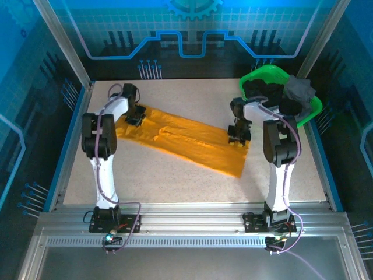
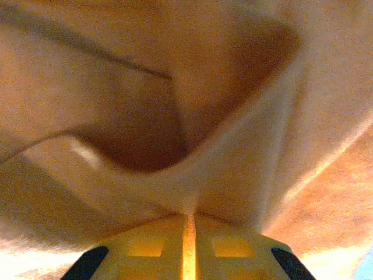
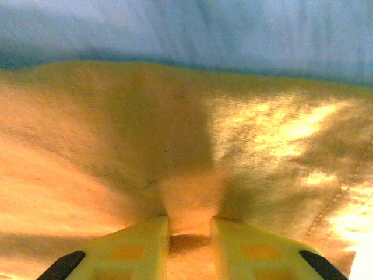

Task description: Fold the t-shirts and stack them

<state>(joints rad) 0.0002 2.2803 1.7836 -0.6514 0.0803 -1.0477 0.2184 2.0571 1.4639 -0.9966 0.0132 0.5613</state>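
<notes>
Grip: yellow fingers [image 3: 137, 248] at the bottom edge, parted around a raised pinch of cloth.
Cloth: orange-yellow t-shirt [image 3: 105, 134] — puckered toward the pinch.
Beyond: blurred blue surface [image 3: 186, 29].

The speckled table [image 1: 175, 181] bears an orange-yellow t-shirt [image 1: 192, 143] and green basket [image 1: 268, 71].

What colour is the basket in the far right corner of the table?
The basket is bright green, seen best in the top external view.

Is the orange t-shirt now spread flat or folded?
Folded, at least partly: the orange t-shirt lies as a long narrow strip across the table, with no sleeves sticking out.
</notes>
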